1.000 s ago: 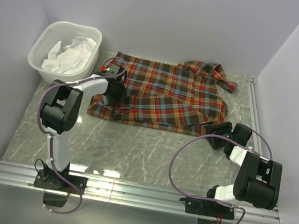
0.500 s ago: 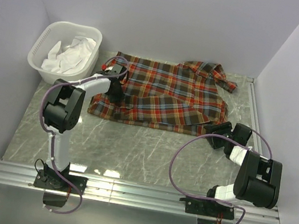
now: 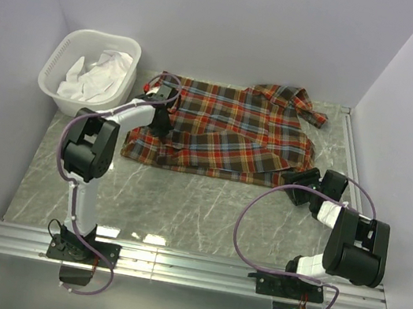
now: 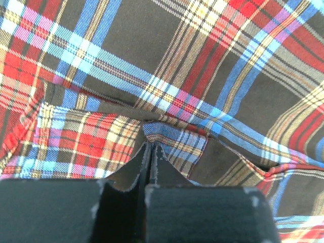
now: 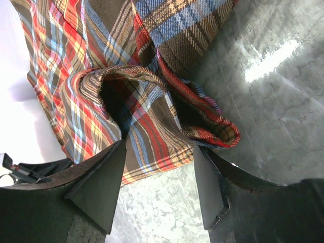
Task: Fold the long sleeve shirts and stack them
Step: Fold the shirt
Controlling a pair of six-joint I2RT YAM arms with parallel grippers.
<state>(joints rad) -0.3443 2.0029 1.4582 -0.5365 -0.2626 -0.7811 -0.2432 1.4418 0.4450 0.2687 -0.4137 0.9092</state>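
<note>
Red checked shirt (image 3: 231,131) lies by the far edge of the counter (image 3: 183,198), its left end pinched in the left fingers (image 4: 124,174), likely to lift for folding, while the right fingers (image 5: 98,177) stand open beside a sleeve end (image 5: 202,121).

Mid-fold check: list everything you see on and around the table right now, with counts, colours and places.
table: one, grey-green marbled top, between pale walls
shirt: one, plaid in red, orange, blue and brown, spread across the far half of the table
basket: one, white, far left corner
cloth: white, bundled in the basket; count unclear
rail: one, silver, along the near edge
left hand: black, shut on a fold of the shirt near its left end
right hand: black, open, at the shirt's near right corner
</note>
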